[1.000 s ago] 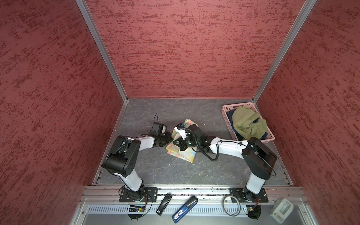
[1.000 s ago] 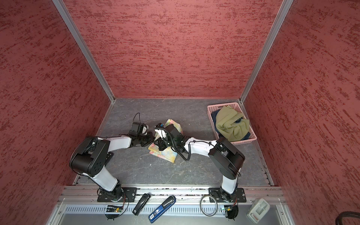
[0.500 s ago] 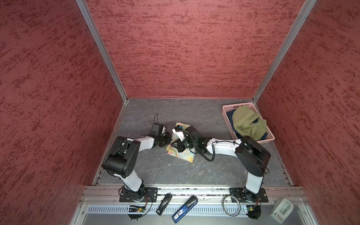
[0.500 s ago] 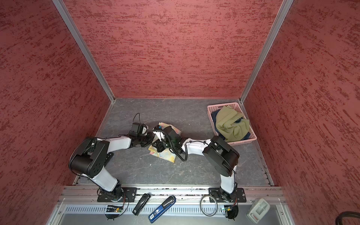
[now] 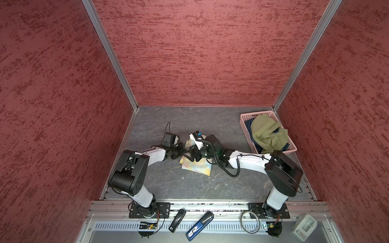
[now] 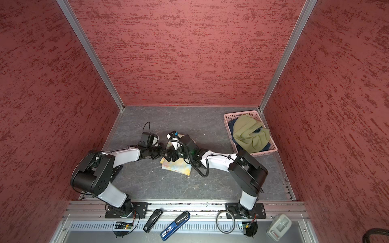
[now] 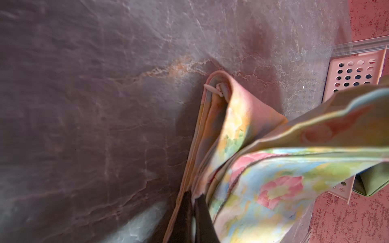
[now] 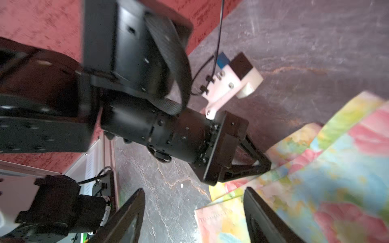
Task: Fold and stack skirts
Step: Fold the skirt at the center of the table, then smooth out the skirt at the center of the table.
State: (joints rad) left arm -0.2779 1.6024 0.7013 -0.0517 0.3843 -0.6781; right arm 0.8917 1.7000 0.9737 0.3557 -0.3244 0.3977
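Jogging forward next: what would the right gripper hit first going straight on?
Likely the left gripper, shut on the floral skirt just ahead; depth is unclear.

Lab robot cell, red textured walls [image 5: 200,52], aluminium corner rails [image 5: 109,52], arm bases [image 5: 147,210] bolted to front rail [image 5: 210,207]

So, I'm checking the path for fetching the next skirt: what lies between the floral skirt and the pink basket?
In both top views, only bare table, crossed above by the right arm, separates the floral skirt from the basket.
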